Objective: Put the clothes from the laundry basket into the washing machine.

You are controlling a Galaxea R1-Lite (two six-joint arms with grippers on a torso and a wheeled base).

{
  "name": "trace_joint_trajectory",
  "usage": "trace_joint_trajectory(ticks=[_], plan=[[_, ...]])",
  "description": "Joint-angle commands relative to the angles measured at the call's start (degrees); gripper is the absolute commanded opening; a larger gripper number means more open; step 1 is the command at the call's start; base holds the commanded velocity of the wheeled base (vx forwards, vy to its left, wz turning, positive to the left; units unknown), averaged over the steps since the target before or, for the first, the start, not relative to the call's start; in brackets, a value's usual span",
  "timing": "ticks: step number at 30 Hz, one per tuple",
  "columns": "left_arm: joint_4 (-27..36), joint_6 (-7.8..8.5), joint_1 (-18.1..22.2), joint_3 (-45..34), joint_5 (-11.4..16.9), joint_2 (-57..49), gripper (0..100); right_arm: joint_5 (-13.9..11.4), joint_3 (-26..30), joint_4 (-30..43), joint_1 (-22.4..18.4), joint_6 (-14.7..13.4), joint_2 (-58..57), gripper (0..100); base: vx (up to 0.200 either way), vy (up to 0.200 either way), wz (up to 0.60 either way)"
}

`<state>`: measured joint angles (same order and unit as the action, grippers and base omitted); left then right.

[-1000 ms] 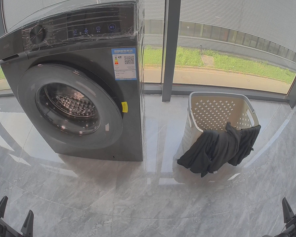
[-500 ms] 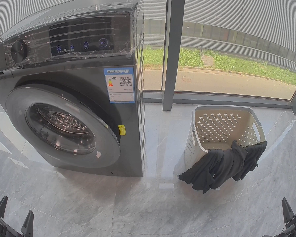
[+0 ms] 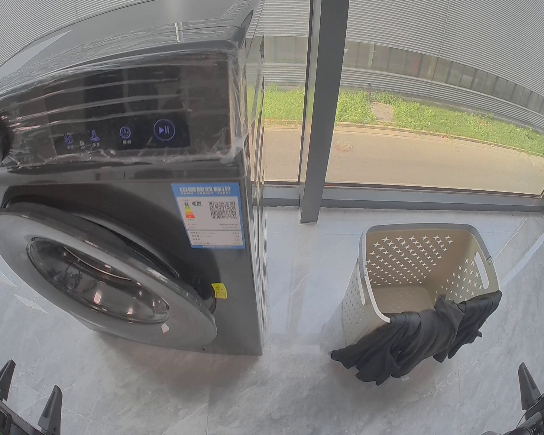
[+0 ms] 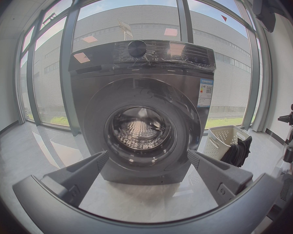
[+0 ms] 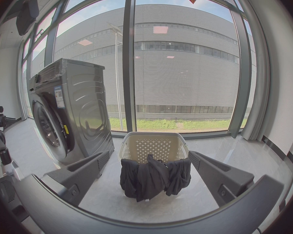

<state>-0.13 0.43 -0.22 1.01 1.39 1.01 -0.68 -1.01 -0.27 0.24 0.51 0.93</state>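
Your view has rolled closer; the washer (image 3: 133, 225) and basket (image 3: 369, 291) stay put. You are at the drive-up step. Left gripper (image 3: 32, 377) and right gripper (image 3: 539, 355) fingers are apart, empty. Dark clothes (image 3: 414, 341) hang over the basket rim, ahead of the right fingers. Next, grab them.

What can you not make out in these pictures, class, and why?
Head view: the washing machine loses its knob side to the frame edge.
Head view: left gripper and right gripper cropped at the bottom edge.
Right wrist view: bunched dark clothes hide the front of the laundry basket; their count is unclear.
Head view: label print too small.
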Motion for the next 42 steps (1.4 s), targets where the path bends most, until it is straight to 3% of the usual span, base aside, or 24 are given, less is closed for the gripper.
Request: trace_joint_trajectory(ticks=[1,11,20,42], plan=[[-0.04,-0.08,-0.04,-0.92,0.02,-1.01,100,-0.02,1.01,0.0,0.02,0.02,-0.93,100,0.2,0.0,0.0],[-0.13,0.19,-0.04,-0.92,-0.07,-1.01,100,-0.02,1.01,0.0,0.02,0.02,-0.93,100,0.2,0.0,0.0],[-0.04,-0.08,0.04,-0.92,-0.25,-1.01,100,-0.02,1.01,0.0,0.02,0.02,-0.93,100,0.0,0.0,0.0],[-0.04,0.72,0.13,-1.01,-0.42,-1.01,100,-0.02,1.01,0.0,0.02,0.02,-0.93,100,0.0,-0.2,0.0]])
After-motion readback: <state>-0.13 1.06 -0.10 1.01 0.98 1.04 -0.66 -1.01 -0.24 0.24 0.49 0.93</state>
